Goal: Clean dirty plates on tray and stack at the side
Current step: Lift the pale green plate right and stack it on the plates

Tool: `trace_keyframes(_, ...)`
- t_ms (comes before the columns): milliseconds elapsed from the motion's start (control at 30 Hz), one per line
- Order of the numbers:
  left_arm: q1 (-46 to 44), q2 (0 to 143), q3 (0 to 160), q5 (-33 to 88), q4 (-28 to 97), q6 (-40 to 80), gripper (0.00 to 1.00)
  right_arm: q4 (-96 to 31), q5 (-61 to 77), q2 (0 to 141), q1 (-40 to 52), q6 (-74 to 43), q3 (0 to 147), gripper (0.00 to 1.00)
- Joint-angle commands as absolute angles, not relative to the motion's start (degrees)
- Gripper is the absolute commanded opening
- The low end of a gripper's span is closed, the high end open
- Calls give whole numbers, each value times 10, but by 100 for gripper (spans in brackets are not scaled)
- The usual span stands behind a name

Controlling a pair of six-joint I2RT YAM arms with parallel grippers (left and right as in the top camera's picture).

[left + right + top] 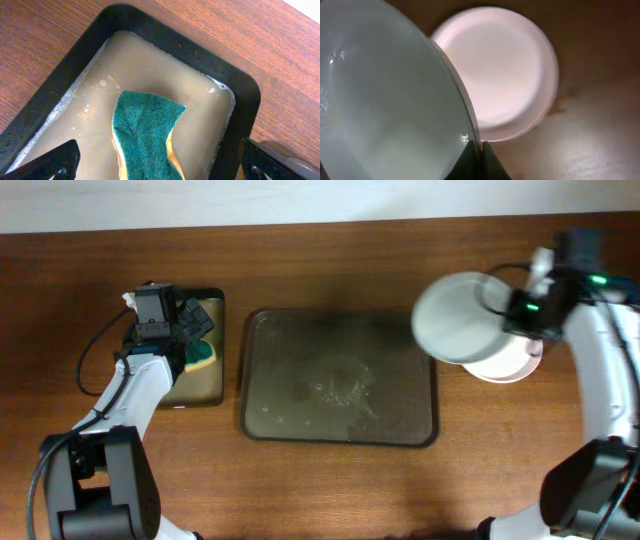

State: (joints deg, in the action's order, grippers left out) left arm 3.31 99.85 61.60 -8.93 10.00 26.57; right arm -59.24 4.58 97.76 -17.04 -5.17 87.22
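Left wrist and overhead show one sponge (pixel 145 130), left gripper (pixel 160 162) spread; right gripper (pixel 475 160) pinches first plate (pixel 385 100); second plate (pixel 505 65) at tray's (pixel 300 350) 3 o'clock.

White arm links (pixel 140 388), black joints (pixel 100 480), black left pincer (pixel 159 162), black cable (pixel 83 368), green wrist light (pixel 598 279)

overhead: even light, sharp but for blurred right arm and held plate, wet sheen on tray (pixel 345 390) centre | left wrist: bright, sharp | right wrist: dim, near plate (pixel 380 100) right of tray blurred
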Motion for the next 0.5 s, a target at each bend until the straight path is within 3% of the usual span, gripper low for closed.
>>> trace_keyframes(0,35,987,618,-88,99,260,99,-557,101,971,-248,-63,809,4)
trace_keyframes(133,35,987,618,-88,99,260,99,-476,101,971,-301,-63,740,4)
trace_keyframes(333,35,987,618,-88,99,260,99,-393,101,973,-303,-65,693,5)
trace_keyframes(467,35,987,618,-88,99,260,99,-379,101,977,-303,-65,693,17)
